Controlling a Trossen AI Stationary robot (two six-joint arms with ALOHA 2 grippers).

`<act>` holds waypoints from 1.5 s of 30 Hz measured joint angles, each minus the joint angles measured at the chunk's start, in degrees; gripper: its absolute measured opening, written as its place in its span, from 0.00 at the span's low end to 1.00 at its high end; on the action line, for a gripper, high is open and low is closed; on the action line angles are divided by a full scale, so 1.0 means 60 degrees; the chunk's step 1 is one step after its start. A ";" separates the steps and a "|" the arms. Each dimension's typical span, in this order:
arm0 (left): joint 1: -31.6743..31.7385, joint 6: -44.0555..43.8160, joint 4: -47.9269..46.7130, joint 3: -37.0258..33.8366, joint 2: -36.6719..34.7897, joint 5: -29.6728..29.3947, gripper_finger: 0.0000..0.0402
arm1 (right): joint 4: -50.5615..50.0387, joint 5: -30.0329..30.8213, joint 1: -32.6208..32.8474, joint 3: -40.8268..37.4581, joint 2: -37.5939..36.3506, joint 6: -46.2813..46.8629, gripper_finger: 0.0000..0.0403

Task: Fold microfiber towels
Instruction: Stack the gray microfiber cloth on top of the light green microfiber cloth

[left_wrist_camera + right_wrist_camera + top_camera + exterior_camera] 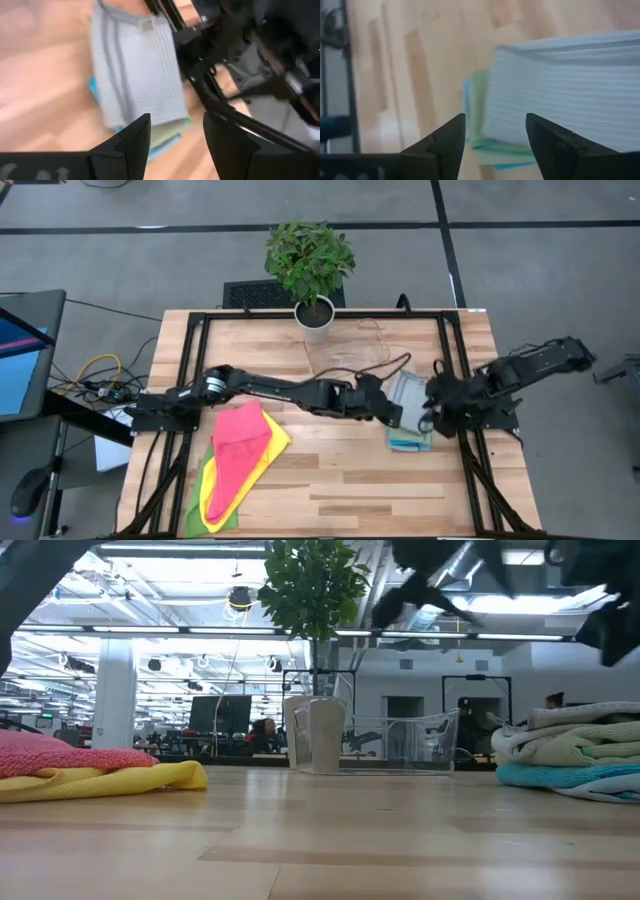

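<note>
Partly done, judging by the layout. Folded stack near the counter's [330, 480] right edge: light grey microfiber towel with teal edging [410, 408] atop pale green and blue ones. Left gripper [396, 416] and right gripper [430, 418] well above it, fingers apart, empty. Left to fold: pink towel [240, 450] over yellow and green, front-left corner.

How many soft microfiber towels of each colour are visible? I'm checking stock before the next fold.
Pink towel: 1
Yellow towel: 1
Green towels: 2
Light grey towel: 1
Blue towel: 1
Total: 6
</note>
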 joint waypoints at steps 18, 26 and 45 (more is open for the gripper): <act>-0.0252 0.0703 -0.1912 -0.0007 -0.0192 0.0520 0.43 | 0.0664 0.3177 0.3895 -0.0450 0.2641 0.2217 0.51; -0.0274 0.0954 -0.1934 -0.0043 -0.0188 0.0237 0.43 | 0.0668 0.3482 0.3947 -0.0450 0.3427 0.2465 0.55; -0.0493 0.0390 -0.1633 -0.1271 -0.0181 0.0258 0.43 | 0.0903 0.3745 0.4179 -0.0451 0.4593 0.2300 0.61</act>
